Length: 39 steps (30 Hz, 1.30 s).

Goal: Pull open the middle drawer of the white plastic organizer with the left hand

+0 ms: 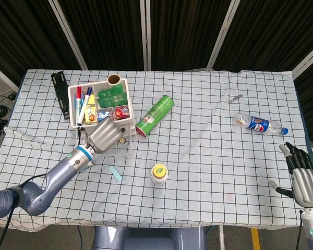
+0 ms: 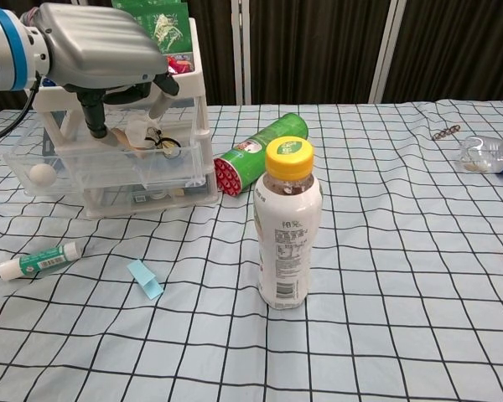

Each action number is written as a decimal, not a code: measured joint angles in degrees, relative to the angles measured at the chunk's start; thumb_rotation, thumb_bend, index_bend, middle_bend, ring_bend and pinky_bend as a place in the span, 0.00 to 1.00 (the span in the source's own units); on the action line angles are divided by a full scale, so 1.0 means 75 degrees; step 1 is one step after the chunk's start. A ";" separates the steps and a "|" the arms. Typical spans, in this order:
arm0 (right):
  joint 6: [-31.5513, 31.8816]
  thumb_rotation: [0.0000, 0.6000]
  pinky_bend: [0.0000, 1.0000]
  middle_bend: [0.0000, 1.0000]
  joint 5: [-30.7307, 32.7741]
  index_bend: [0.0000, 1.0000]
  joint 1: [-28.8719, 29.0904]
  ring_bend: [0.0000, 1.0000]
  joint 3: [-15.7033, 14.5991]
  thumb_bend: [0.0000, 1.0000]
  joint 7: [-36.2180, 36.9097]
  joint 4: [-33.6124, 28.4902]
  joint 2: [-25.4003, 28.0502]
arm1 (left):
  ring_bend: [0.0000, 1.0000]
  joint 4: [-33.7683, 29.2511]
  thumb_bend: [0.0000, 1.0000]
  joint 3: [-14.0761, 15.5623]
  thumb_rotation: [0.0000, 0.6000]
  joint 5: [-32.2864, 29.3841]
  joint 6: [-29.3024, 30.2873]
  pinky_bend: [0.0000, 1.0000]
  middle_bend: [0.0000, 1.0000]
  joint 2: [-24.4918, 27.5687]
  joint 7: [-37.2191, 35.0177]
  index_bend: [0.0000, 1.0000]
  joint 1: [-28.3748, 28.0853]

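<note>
The white plastic organizer [image 1: 101,101] [image 2: 194,79] stands at the table's left, its top tray full of pens and packets. Its clear middle drawer [image 2: 109,167] stands pulled out toward me, with small items inside. My left hand [image 1: 104,136] [image 2: 96,50] hovers over the pulled-out drawer, fingers [image 2: 92,117] hanging down and apart above its contents, gripping nothing that I can see. My right hand [image 1: 305,179] stays at the table's near right edge, fingers spread, holding nothing.
A yellow-capped bottle [image 2: 287,226] stands in front of the organizer, and a green can [image 2: 256,155] lies beside it. A small tube [image 2: 40,260] and a blue clip [image 2: 144,279] lie below the drawer. A Pepsi bottle [image 1: 261,125] lies far right.
</note>
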 measured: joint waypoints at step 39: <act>0.0080 1.00 0.00 0.00 -0.0064 0.00 -0.0013 0.00 0.0015 0.08 0.0236 0.0022 0.0034 | 0.71 0.0444 0.35 0.0199 1.00 0.0249 0.0400 0.66 0.81 -0.0483 0.0010 0.59 0.0018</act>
